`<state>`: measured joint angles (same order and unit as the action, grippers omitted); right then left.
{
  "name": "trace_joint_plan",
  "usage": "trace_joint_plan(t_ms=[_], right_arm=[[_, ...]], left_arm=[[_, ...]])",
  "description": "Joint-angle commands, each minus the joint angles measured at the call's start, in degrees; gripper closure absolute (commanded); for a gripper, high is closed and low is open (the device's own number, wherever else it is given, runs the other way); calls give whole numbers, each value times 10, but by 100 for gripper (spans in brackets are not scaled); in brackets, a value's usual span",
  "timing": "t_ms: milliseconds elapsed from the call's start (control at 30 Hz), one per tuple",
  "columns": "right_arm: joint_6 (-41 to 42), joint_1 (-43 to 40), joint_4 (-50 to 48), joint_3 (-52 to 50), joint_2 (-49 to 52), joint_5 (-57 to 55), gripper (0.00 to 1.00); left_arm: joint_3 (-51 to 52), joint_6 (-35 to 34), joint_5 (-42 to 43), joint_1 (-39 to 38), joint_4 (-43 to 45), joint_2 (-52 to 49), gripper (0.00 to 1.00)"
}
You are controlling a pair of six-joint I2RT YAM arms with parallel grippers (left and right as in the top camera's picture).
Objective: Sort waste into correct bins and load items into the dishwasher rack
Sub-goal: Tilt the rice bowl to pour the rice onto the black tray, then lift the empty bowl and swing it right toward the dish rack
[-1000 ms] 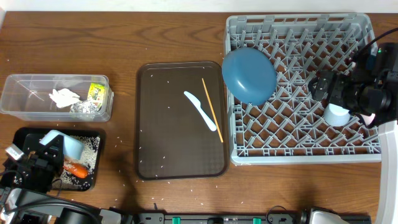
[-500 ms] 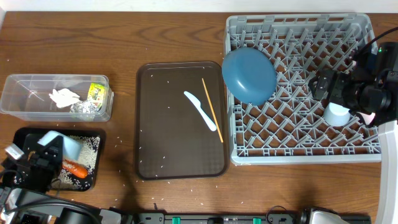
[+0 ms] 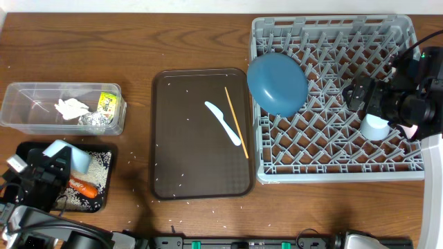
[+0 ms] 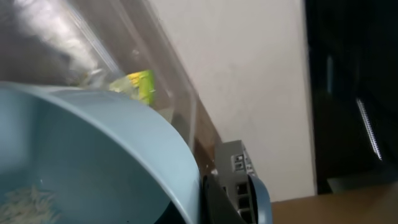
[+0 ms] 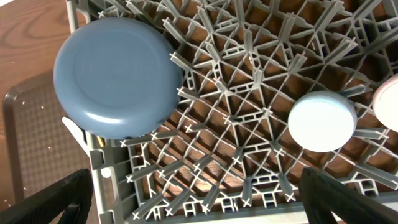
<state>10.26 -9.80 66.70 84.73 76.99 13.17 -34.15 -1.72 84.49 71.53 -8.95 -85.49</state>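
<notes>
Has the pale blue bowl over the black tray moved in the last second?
Yes, slightly. In the overhead view the pale blue bowl, held by the left end effector, has crept toward the clear tub.

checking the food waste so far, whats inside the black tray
Loose white rice grains and an orange carrot lie in the black tray. The left gripper, shut on the pale blue bowl, covers the tray's left part.

You are looking at the left tool (image 3: 52, 167) showing as a blocky matte-black body, wearing a small white patch (image 3: 15, 164) on its outer side, with a black cable (image 3: 48, 220) curving behind it. The right tool (image 5: 196, 177) is showing two black wedge-shaped fingers (image 5: 53, 200); a tiny green light (image 3: 421, 54) is glowing on its black arm, which is joining a white link (image 3: 433, 181).
</notes>
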Motion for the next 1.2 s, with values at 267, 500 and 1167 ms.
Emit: trace_joint_plan(t_ms=[267, 500, 1167], right_arm=[[9, 5, 1, 2, 2, 6, 1], [9, 5, -1, 2, 2, 6, 1], [8, 5, 0, 2, 2, 6, 1]], left_arm=[[1, -94, 29, -2, 86, 4, 94], [2, -54, 55, -6, 86, 5, 94], [2, -58, 57, -66, 76, 10, 94]])
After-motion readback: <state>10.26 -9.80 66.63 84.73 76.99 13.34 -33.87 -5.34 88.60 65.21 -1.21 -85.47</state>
